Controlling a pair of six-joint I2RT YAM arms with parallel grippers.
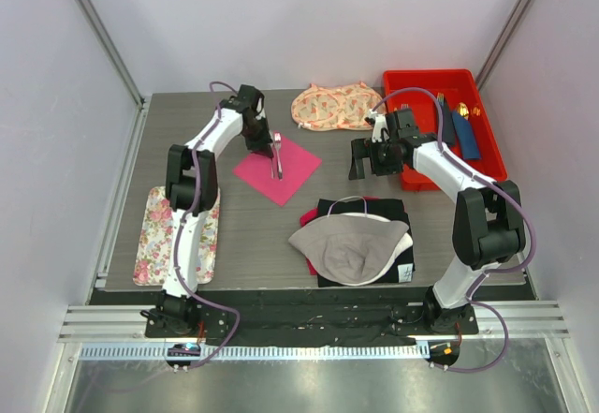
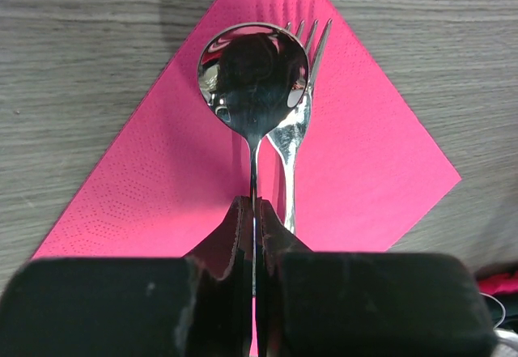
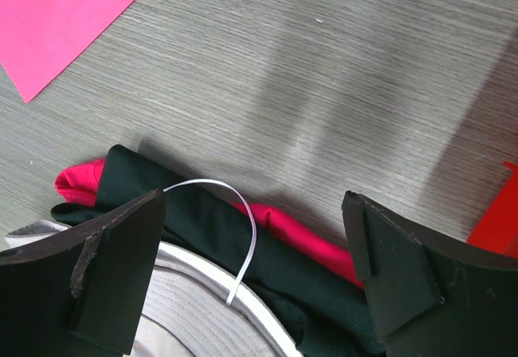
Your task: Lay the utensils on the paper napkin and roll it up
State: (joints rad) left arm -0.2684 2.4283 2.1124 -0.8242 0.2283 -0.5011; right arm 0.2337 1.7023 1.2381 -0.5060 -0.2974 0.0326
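Utensils (image 1: 277, 158), a silver spoon (image 2: 252, 70) and a fork (image 2: 291, 126), are at the napkin, with the spoon's handle in the left gripper (image 2: 253, 207). Its jaws are pressing together on the spoon's thin handle. The fork's handle is running just to the right of it and slipping behind one finger, so its share of the pinch is harder to read.

The pink paper napkin (image 2: 364, 155) is lying flat on the grey table (image 3: 324, 65) directly beneath them. It is sitting as a diamond, with one corner pointing far and one pointing right. Whether the heads are touching the paper cannot be told from these views.

The coming move is probably turning on that alignment. The utensils' long axis is lined up with the napkin's diagonal running near to far, so leaving them there will likely mean just letting go.

The left arm is plainly the nearer one. The right gripper (image 3: 252, 203) is hovering well to the right, beside the red bin (image 1: 426, 85). Its jaws are standing wide apart and holding nothing, and it is looking down on bare table and the edge of a dark cloth stack (image 3: 202, 235). It is likely waiting for the rolling step.
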